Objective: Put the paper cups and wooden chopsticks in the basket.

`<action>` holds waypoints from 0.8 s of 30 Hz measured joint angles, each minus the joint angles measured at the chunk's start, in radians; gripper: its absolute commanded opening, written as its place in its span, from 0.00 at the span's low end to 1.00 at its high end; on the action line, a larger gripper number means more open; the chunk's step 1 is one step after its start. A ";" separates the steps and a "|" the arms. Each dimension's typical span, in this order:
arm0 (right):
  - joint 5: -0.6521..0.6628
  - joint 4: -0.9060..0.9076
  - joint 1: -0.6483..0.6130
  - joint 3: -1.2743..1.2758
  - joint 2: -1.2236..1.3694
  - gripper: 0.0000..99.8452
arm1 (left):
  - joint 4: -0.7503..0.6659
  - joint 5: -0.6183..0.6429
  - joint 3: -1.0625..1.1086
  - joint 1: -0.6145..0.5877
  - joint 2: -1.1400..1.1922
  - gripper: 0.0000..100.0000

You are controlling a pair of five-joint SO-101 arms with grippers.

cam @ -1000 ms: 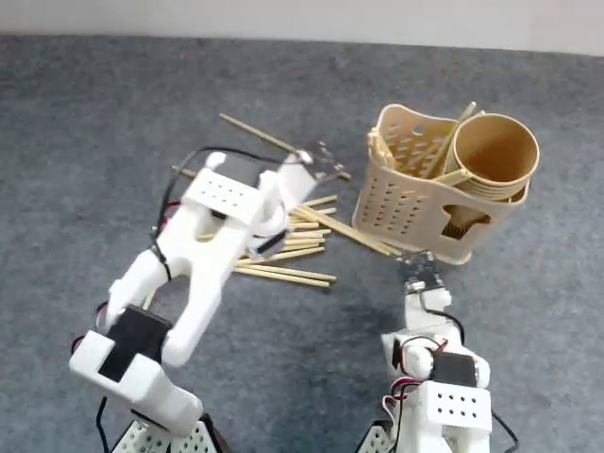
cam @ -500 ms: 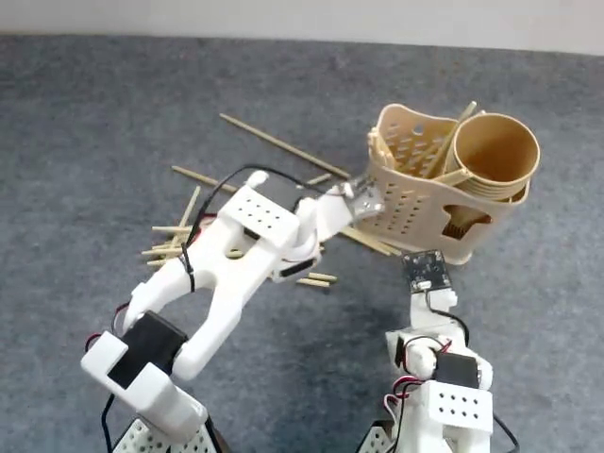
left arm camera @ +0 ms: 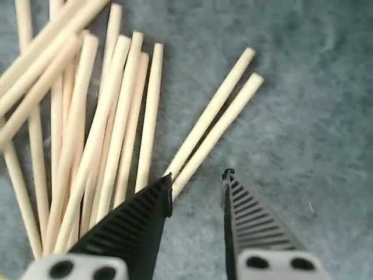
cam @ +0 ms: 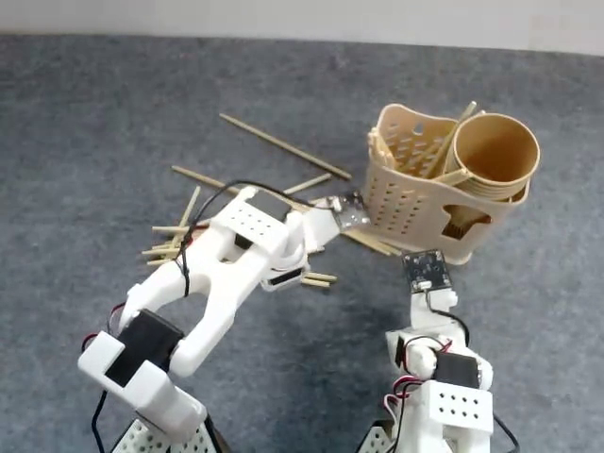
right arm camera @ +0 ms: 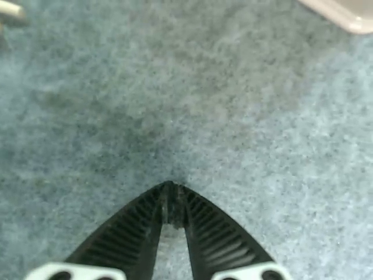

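left pincer (left arm camera: 198,176) — swung from chopsticks (left arm camera: 125,111) toward basket (cam: 406,203) | eased back

The left arm (cam: 226,274) covers much of the wooden chopsticks (cam: 283,145) heaped beside the basket (cam: 406,203), so their count cannot be told. The basket's wall hides the stacked paper cups (cam: 495,151) below their rims. In the left wrist view the chopsticks run off the picture's edge. In the right wrist view the basket is cut to one blurred corner.

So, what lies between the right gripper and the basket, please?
Bare carpet lies between the right gripper and the basket, as the right wrist view shows.
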 measured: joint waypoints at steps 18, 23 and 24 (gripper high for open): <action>0.000 0.000 0.000 0.000 0.000 0.01 | 0.158 -0.044 -0.103 -0.009 0.189 0.01; 0.000 0.000 0.000 0.000 0.000 0.01 | 0.262 -0.044 -0.103 -0.009 0.110 0.01; 0.000 0.000 0.000 0.000 0.000 0.01 | 0.282 -0.044 -0.103 -0.011 0.086 0.01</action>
